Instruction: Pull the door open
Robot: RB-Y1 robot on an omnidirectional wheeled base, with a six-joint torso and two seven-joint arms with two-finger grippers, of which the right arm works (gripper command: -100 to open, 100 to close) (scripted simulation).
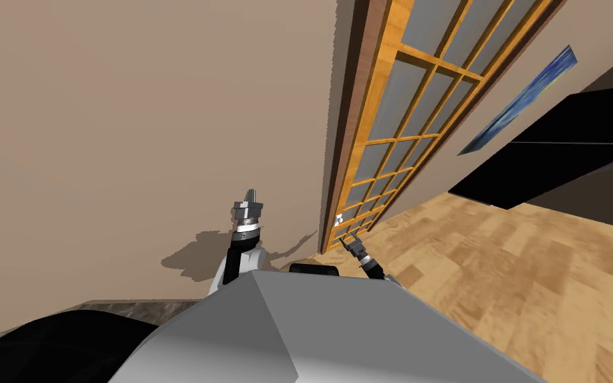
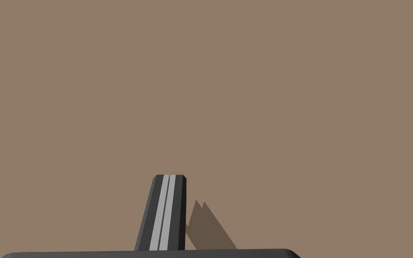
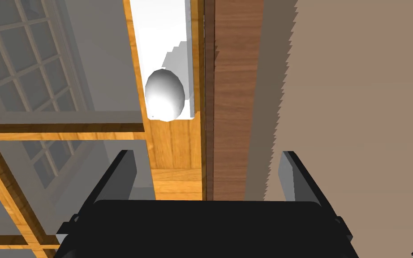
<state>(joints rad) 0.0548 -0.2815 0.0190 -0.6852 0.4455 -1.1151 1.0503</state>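
A wooden door (image 1: 401, 126) with a grid of glass panes stands in a dark brown frame (image 1: 345, 126). Its white round knob (image 1: 338, 219) sits on a white plate (image 3: 165, 40) near the frame-side edge. My right gripper (image 1: 348, 240) is open just below the knob (image 3: 165, 95), apart from it, with nothing between its fingers (image 3: 122, 174). The knob lies ahead of the gap, toward one finger. My left gripper (image 1: 252, 195) points at the tan wall (image 1: 139, 126), its fingers (image 2: 164, 210) pressed together.
The tan wall (image 2: 246, 89) is close in front of the left hand. Wood floor (image 1: 531, 266) spreads to the right of the door. A blue picture (image 1: 524, 100) hangs on the wall beyond, beside a black area (image 1: 564, 153).
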